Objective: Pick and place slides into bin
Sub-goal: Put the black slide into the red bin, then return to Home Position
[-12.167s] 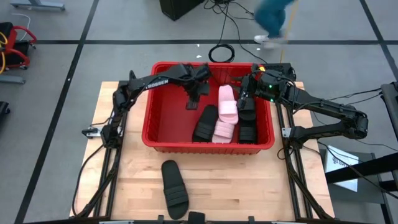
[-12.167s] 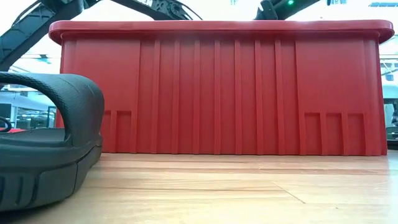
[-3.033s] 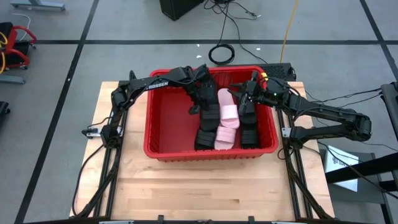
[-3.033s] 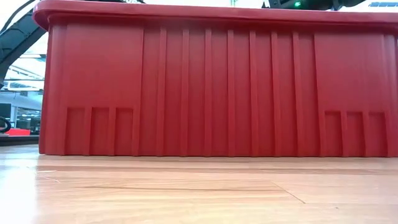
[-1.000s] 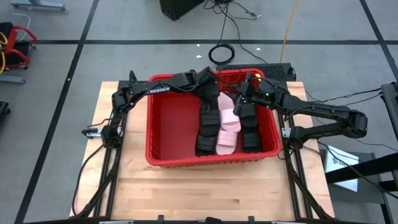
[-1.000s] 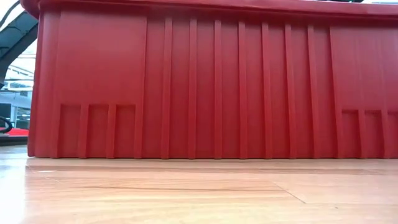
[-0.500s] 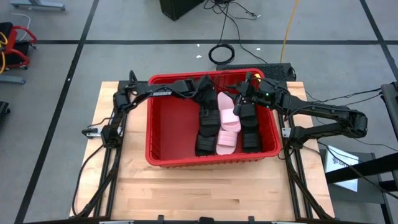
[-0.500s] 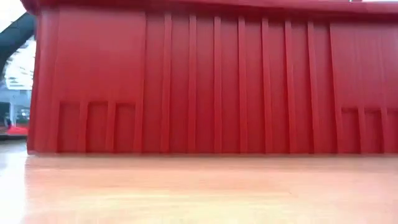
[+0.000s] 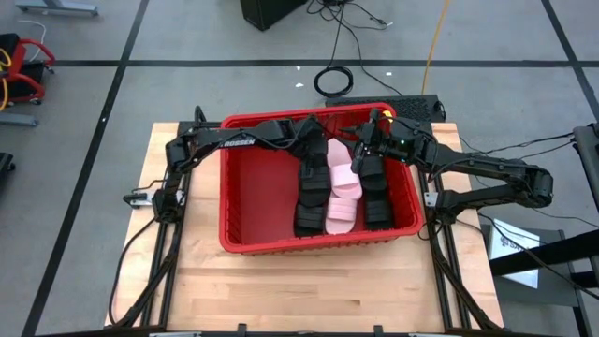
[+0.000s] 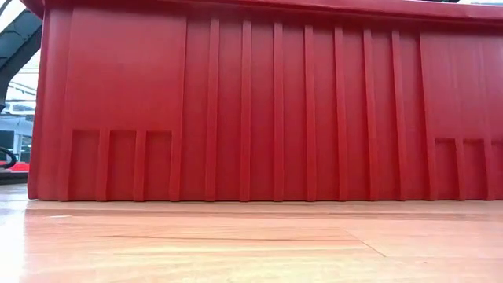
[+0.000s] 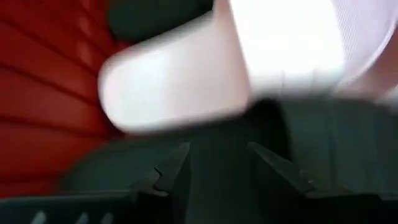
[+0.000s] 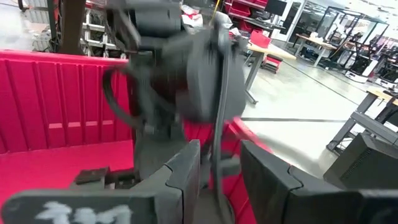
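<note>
You see both grippers inside the bin (image 9: 229,201), above the slides (image 9: 328,192). The left gripper (image 11: 217,168) stands open, holding nothing; the right gripper (image 12: 221,165) also.

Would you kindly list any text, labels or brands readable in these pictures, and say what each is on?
"ROSSEN": white lettering on the left arm in the high view, its first letter unclear.
Pale marks on the right hand's housing, right wrist view: too blurred to read.
The bin and slides show no text.

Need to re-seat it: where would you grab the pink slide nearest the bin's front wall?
I'd take the pink slide by its wide strap, coming straight down: black slides flank it inside the bin, leaving no side access.
</note>
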Robot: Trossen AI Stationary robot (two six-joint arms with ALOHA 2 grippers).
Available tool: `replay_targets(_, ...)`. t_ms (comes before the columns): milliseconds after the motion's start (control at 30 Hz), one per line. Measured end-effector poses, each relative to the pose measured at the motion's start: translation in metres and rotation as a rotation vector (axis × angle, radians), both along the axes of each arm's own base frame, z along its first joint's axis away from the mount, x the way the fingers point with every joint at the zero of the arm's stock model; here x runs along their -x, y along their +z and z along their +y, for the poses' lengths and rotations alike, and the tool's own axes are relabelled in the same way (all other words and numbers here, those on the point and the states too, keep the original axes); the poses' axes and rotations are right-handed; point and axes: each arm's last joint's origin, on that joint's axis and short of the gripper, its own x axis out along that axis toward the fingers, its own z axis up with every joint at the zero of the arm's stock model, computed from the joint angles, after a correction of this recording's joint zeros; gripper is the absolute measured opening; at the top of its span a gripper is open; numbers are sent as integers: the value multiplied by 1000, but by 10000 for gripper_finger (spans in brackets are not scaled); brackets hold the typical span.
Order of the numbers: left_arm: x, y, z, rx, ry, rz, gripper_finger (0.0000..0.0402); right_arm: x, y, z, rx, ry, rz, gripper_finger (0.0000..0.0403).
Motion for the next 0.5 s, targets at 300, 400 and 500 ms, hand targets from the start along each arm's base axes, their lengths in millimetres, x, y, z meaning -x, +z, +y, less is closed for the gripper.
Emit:
replay_targets(300, 0, 9, 7, -67, 47, -12, 152, 0, -1, 0, -2, 0, 5, 105)
replay_targets(400, 2, 9, 12, -87, 76, -2, 152, 0, 0, 0, 4, 0, 0, 105)
replay_targets(500, 7, 15, 17, -97, 93, -3, 152, 0, 1, 0, 9, 0, -13, 105)
